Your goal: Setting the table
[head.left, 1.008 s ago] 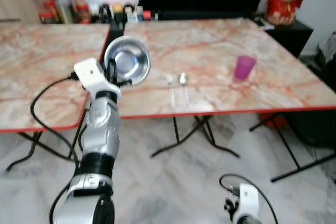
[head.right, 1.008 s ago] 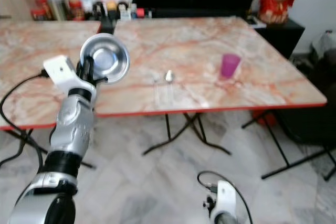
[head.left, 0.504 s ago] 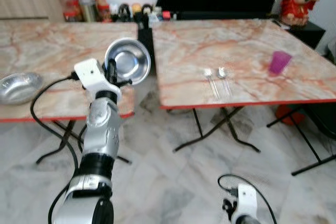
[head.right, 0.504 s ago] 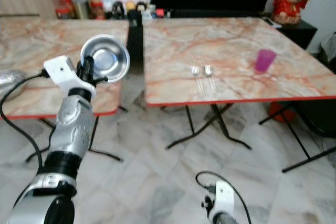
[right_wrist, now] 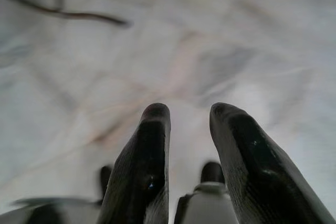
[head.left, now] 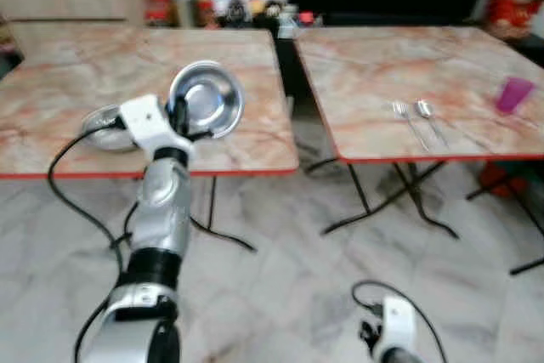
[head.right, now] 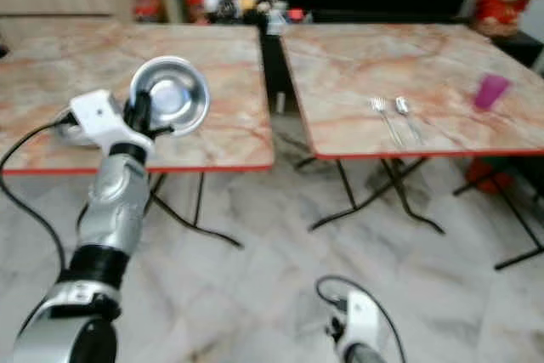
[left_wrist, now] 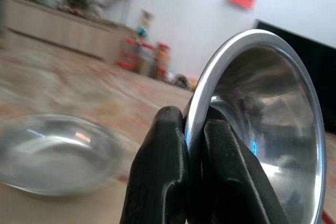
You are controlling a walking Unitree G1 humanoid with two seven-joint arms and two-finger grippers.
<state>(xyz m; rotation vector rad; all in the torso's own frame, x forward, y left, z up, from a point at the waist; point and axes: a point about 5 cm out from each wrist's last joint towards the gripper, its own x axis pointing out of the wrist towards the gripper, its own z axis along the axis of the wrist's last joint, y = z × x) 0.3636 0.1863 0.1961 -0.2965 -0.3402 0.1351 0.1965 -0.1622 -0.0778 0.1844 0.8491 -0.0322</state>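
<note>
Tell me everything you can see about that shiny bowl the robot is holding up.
The bowl is a small round one of polished, mirror-like metal with a thin rolled rim. The left gripper pinches its rim, one black finger inside and one outside, so it stands tilted on edge, its hollow facing the camera. It is held in the air in front of the left marble-patterned table. Its inside looks empty.

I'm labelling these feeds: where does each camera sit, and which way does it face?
Left eye, right eye: on the head, looking down at two tables, with the left arm holding a bowl; they share the scene.
Left wrist: along the left gripper, pinching the bowl's rim; a second bowl beyond.
Right wrist: along the right gripper, open, facing the floor.
</note>
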